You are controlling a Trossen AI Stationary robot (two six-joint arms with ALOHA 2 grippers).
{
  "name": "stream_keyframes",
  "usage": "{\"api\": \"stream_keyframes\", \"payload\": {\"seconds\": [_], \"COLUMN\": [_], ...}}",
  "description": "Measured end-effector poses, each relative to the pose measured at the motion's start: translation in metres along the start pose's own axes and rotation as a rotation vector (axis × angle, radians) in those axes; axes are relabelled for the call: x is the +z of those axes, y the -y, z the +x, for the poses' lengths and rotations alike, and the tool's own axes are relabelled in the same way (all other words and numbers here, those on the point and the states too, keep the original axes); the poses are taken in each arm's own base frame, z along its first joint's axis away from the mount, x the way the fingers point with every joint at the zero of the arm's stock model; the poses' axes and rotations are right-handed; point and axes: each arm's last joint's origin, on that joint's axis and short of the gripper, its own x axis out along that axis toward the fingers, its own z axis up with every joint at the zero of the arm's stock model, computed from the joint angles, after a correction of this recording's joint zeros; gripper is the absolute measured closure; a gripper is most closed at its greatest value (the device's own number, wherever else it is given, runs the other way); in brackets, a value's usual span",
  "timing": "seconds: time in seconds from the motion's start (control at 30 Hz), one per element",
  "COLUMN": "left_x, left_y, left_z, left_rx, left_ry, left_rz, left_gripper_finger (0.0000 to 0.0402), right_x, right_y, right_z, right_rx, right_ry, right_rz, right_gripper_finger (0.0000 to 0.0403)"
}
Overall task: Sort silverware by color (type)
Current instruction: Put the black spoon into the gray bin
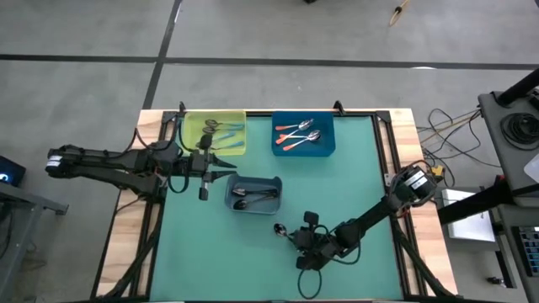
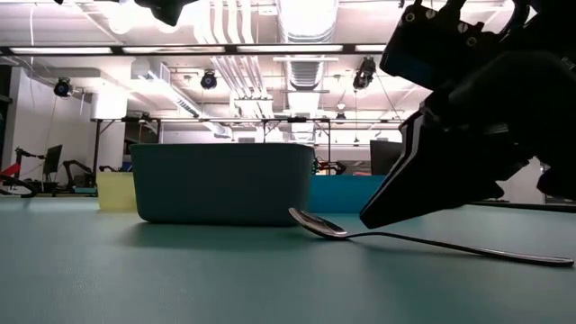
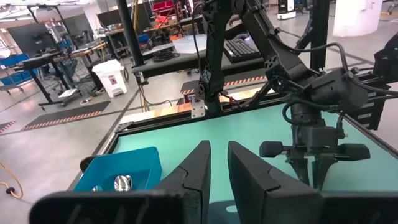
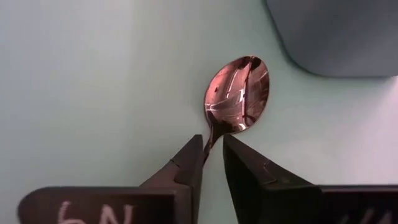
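Dark spoon (image 4: 236, 96) flat on green mat (image 1: 354, 177), long axis in line with right gripper (image 4: 212, 155): bowl ahead, pointing away toward grey bin (image 4: 339, 34), neck between fingertips. Fingers narrowly parted, straddling neck; grip unclear. Left gripper (image 3: 219, 165) nearly closed, empty.

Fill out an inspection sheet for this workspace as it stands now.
Surface: green mat on a wood-edged table.
Job's things: dark spoon on the mat; orange-handled spoons in the blue bin; dark spoons in the grey bin; spoons in the yellow bin.
Clutter: nothing seen.
Grippers: right gripper straddles the dark spoon's handle, fingers slightly apart; left gripper beside the grey bin, nearly closed, empty.
Cables: loose wires right of the table.
Surroundings: concrete floor, workshop benches.
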Motion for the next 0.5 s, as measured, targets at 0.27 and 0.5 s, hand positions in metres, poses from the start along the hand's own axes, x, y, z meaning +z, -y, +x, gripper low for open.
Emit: {"api": "stream_keyframes", "payload": {"seconds": [0.27, 0.5], "left_x": [0.0, 0.0], "left_y": [0.0, 0.0], "left_z": [0.0, 0.0], "left_rx": [0.001, 0.0], "left_ry": [0.003, 0.002], "left_rz": [0.0, 0.003], "left_gripper_finger": [0.0364, 0.0364], "right_x": [-0.004, -0.012], "right_y": [0.0, -0.005], "right_z": [0.003, 0.014], "right_rx": [-0.003, 0.013], "right_ry": [-0.007, -0.001], "right_rz": [0.056, 0.068], "right_gripper_finger": [0.0281, 0.0251]}}
